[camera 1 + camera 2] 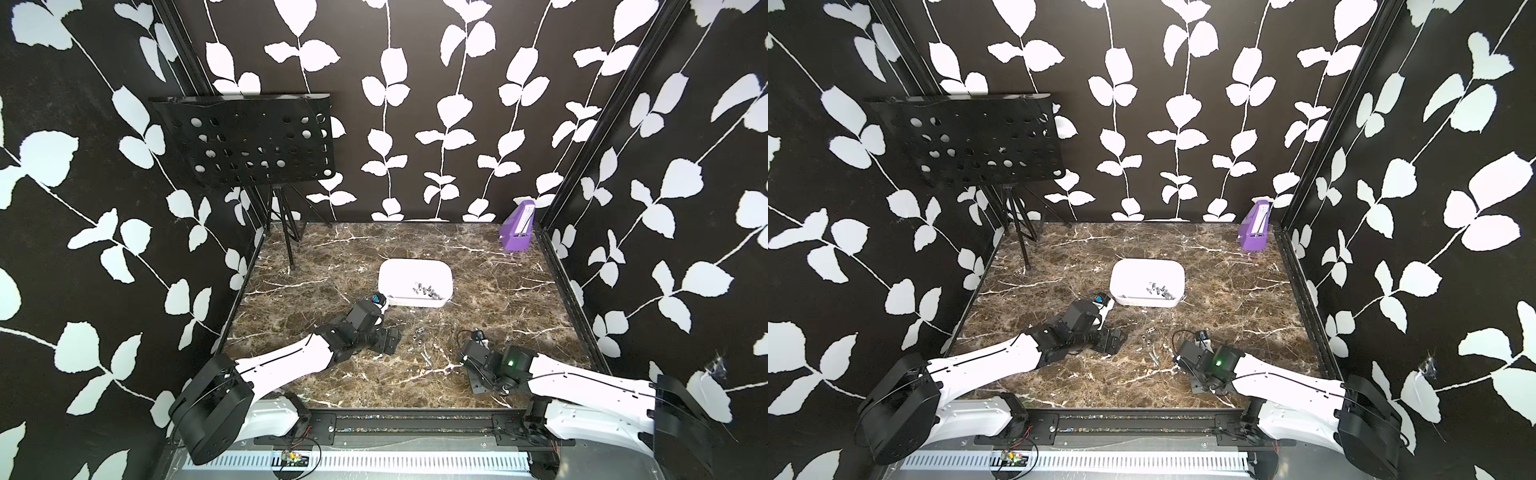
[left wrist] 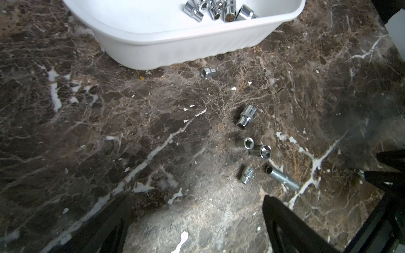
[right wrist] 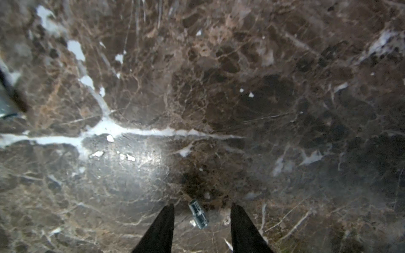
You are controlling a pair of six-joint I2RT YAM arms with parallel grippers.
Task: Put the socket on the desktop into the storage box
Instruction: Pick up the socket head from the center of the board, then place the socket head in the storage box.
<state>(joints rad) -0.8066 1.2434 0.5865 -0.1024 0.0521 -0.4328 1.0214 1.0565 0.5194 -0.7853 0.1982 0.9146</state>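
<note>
We can't count the loose sockets (image 1: 426,357) in a top view, they're way too tiny. The left wrist view chops the storage box (image 2: 175,48) off at the frame edge. The right wrist view is clear enough to make out the socket (image 3: 198,213) between the right gripper (image 3: 202,206) fingers.

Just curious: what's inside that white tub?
Shiny metal sockets lie clustered in the storage box by its robot-side wall; the remaining floor is bare white. That wall hides a strip behind it.

Lab test cell: leaf-print backdrop walls (image 1: 415,83), frame posts (image 1: 559,195), marble desktop (image 1: 478,266).
</note>
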